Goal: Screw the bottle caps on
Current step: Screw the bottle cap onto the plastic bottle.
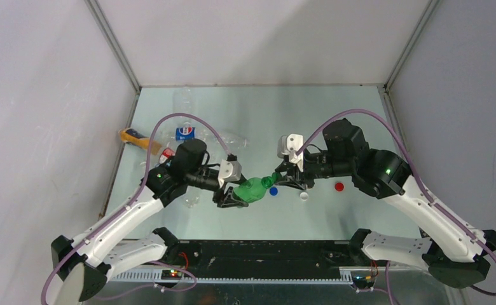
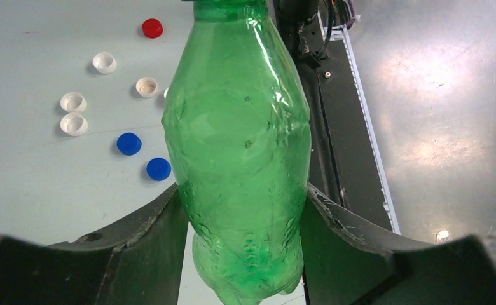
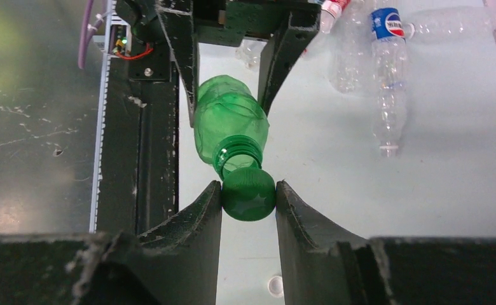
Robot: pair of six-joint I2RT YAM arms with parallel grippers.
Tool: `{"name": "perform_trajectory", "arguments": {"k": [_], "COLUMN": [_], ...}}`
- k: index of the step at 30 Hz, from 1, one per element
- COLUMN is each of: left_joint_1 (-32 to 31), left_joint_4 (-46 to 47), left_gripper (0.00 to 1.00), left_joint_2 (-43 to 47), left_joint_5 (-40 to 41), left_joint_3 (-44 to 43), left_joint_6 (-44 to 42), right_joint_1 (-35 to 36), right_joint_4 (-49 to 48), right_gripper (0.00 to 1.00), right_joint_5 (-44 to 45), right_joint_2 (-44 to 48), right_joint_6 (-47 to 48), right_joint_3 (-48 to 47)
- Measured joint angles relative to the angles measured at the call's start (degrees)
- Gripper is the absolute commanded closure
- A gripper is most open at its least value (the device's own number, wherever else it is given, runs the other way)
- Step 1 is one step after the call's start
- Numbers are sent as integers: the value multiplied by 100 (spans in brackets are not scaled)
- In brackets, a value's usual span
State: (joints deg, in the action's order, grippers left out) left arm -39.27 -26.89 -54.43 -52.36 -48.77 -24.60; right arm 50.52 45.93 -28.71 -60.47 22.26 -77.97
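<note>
My left gripper (image 1: 233, 194) (image 2: 243, 189) is shut on the lower body of the green bottle (image 1: 255, 189) (image 2: 239, 140) (image 3: 229, 124). It holds the bottle on its side above the table, neck pointing right. My right gripper (image 1: 277, 180) (image 3: 248, 185) is shut on a green cap (image 3: 248, 196) (image 1: 275, 176). The cap's open side is just in front of the bottle's threaded neck (image 3: 236, 155). Loose bottle caps lie on the table: a red cap (image 2: 152, 28) (image 1: 339, 187), a white cap (image 2: 104, 62) (image 1: 304, 196) and a blue cap (image 2: 129, 143) (image 1: 273, 191).
Clear bottles with blue labels (image 1: 185, 130) (image 3: 385, 82) lie at the back left, beside an orange-yellow bottle (image 1: 134, 136). More white caps (image 2: 73, 101) and a second blue cap (image 2: 158, 168) lie under my right gripper. The black base rail (image 1: 264, 254) runs along the near edge.
</note>
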Motion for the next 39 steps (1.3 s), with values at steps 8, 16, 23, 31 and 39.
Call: {"name": "perform_trajectory", "arguments": {"k": [8, 16, 23, 31, 39], "left_joint_1": [-9, -76, -101, -101, -101], "left_joint_4": [-136, -166, -208, -337, -719], "left_gripper": [70, 71, 73, 75, 77], "left_joint_2": [0, 2, 2, -92, -411], "left_joint_5": [-9, -66, -70, -280, -601], "left_joint_3": [-63, -96, -96, -107, -337], "left_joint_6": [-98, -118, -138, -138, -245], "right_joint_1": [4, 15, 33, 35, 31], "right_joint_4": [-13, 2, 33, 267, 509], "right_gripper": [77, 77, 77, 79, 80], "right_joint_5": [-417, -535, -715, -909, -1082], "right_joint_2": [-13, -155, -275, -365, -413], "right_joint_6": [179, 310, 350, 660, 1123], "right_joint_3": [0, 0, 0, -35, -83]}}
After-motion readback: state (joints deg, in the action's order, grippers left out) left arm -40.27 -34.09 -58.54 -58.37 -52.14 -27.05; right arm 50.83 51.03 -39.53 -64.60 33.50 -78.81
